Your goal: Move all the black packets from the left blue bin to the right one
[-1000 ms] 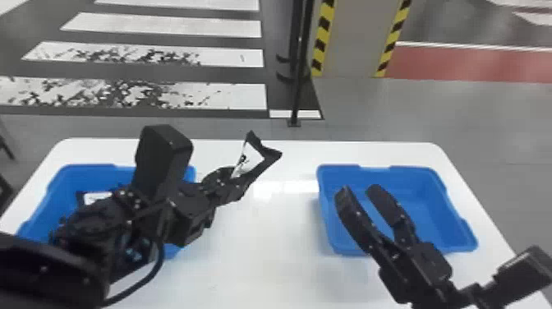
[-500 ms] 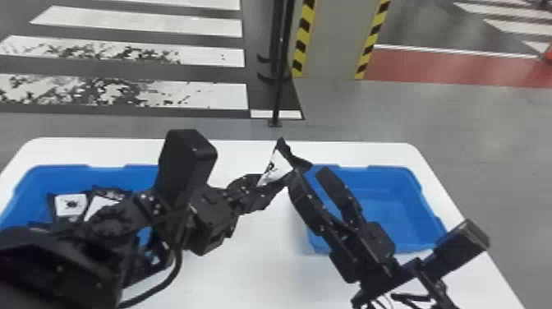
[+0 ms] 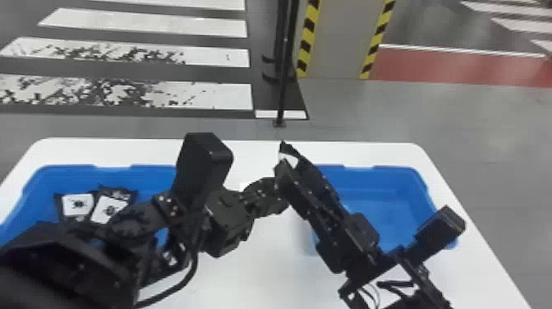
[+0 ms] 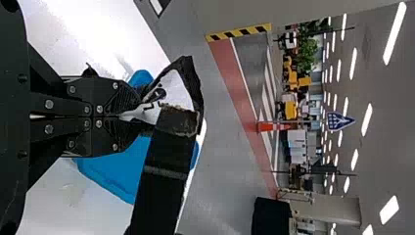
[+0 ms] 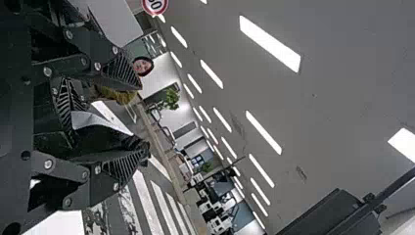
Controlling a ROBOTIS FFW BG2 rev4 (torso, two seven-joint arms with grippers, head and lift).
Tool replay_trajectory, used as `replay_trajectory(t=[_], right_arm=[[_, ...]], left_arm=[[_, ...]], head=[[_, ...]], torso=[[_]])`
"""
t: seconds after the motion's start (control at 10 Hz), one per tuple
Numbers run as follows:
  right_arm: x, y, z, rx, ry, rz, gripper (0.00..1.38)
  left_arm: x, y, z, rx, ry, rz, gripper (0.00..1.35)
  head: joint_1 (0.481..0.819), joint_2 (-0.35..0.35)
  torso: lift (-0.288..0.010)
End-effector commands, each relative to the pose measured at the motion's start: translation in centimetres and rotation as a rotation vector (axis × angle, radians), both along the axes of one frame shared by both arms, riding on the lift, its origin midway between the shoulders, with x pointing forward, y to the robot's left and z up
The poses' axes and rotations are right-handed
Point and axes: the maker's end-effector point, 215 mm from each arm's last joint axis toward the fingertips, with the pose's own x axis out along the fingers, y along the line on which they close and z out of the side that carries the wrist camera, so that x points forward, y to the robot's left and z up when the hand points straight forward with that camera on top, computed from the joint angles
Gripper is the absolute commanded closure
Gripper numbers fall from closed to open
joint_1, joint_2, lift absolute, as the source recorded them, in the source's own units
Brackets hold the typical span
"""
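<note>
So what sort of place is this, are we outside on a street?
Probably not: it looks like a big indoor hall made up like a street, perhaps for testing or demonstrations. Bright strip lights line the ceiling, while crosswalk stripes and an orange cone give the street look.

Head view: even, diffuse brightness on white table (image 3: 263,271); soft grey shadow lies at six o'clock, beside right blue bin (image 3: 386,181). Left wrist view: glare bleaches part of tabletop. Both wrist views: ceiling strip lamps (image 5: 269,44) glow white overhead.
</note>
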Motion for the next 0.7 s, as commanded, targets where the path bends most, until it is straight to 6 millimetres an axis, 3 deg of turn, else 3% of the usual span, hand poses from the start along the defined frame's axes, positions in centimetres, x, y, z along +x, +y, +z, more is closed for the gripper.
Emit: replay_trajectory(t=[0.0, 0.4, 0.5, 0.6], right_arm=[[0.2, 0.1, -0.4, -0.012, 0.010, 0.001, 1.26], [0.5, -0.4, -0.5, -0.107, -0.013, -0.022, 1.28], [0.9, -1.2, -0.6, -0.121, -0.011, -0.045, 1.28], [1.5, -2.2, -0.4, -0.136, -0.019, -0.069, 1.28]], left_arm=[[0.0, -0.1, 0.2, -0.004, -0.006, -0.002, 1.21], [0.0, -0.1, 0.7, -0.017, -0.025, -0.005, 1.21], [0.1, 0.3, 0.5, -0.026, -0.017, 0.009, 1.06], [0.4, 1.4, -0.3, -0.033, 0.005, 0.043, 0.49]], head=[[0.695, -0.130], [0.695, -0.132], [0.695, -0.133], [0.695, -0.136]], torso=[[-0.140], [-0.140], [-0.140], [-0.140]])
